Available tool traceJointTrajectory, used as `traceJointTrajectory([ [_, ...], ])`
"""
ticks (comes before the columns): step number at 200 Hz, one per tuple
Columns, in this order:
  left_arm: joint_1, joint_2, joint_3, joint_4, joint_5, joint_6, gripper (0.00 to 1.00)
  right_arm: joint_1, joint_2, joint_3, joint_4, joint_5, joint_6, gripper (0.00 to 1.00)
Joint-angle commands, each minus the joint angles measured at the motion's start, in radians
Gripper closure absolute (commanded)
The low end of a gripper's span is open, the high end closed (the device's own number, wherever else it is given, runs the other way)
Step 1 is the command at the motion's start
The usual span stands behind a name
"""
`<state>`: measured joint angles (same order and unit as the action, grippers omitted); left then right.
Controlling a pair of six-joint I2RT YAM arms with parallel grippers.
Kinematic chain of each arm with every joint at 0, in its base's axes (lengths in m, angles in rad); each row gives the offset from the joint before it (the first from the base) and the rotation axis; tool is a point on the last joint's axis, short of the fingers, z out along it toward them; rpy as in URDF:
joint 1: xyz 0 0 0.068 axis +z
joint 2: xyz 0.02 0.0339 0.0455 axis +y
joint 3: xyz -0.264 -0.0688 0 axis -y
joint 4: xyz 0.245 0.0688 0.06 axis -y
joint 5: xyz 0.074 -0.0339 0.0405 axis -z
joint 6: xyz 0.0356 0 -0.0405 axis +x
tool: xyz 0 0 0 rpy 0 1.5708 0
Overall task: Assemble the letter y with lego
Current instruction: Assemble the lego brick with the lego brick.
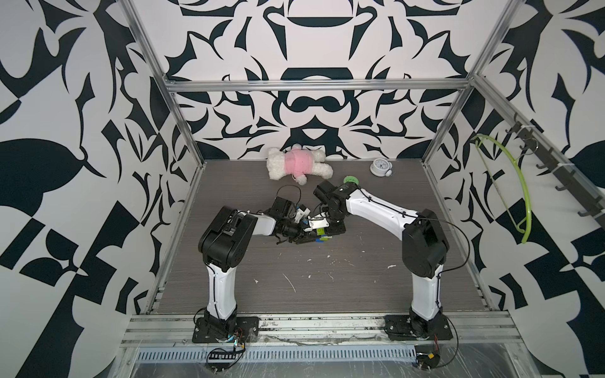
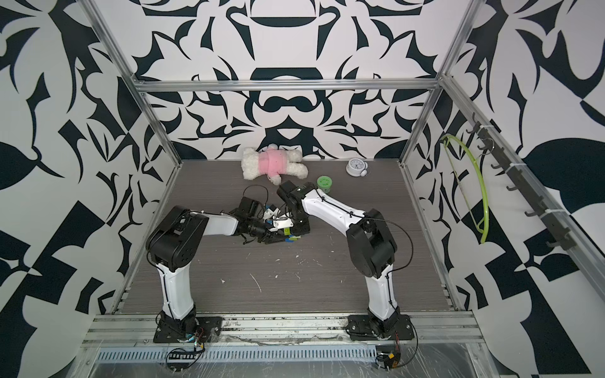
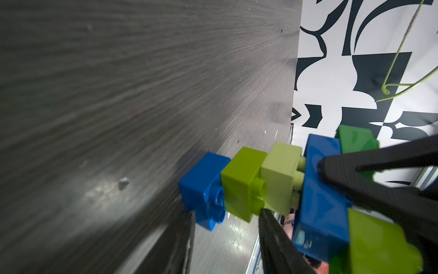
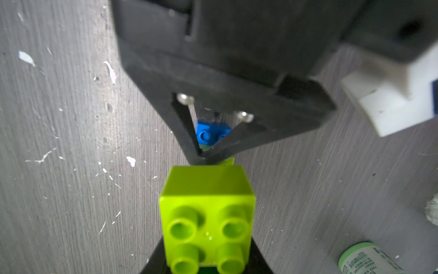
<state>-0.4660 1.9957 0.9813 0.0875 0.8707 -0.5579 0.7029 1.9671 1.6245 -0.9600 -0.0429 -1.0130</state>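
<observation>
Though the counter [image 1: 327, 288] is wide, all that matters sits at its middle: the letter y [image 1: 322, 238] stands low there, resting or just clear you cannot tell. Its long axis runs roughly up and down, arms on top, stem below. Your right tool [image 3: 321, 167], set at the top, is part shut, most likely with a brick between its fingers. Its tips are at the wide blue brick [image 3: 317, 213], between the dark green brick [image 3: 353, 140] and the lime green arm brick [image 4: 206, 204], so it sits on that axis. Your left tool [image 3: 226, 212] crosses the stem from the left by the small blue brick [image 3: 201, 187]; clamped or merely astride, you cannot tell. Studs of the pale yellow brick [image 3: 279, 175] show before the wide blue, so the next push probably runs along the stem
</observation>
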Motion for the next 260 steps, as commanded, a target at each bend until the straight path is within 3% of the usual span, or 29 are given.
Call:
traceJointTrajectory([
  [1,0.012,0.117,-0.076,-0.209,-0.311,0.009,0.53,0.006,0.015,0.017,-0.026,0.004,0.001,0.92],
  [260,0.012,0.117,-0.082,-0.206,-0.310,0.007,0.53,0.006,0.063,0.029,-0.046,0.031,0.160,0.93],
])
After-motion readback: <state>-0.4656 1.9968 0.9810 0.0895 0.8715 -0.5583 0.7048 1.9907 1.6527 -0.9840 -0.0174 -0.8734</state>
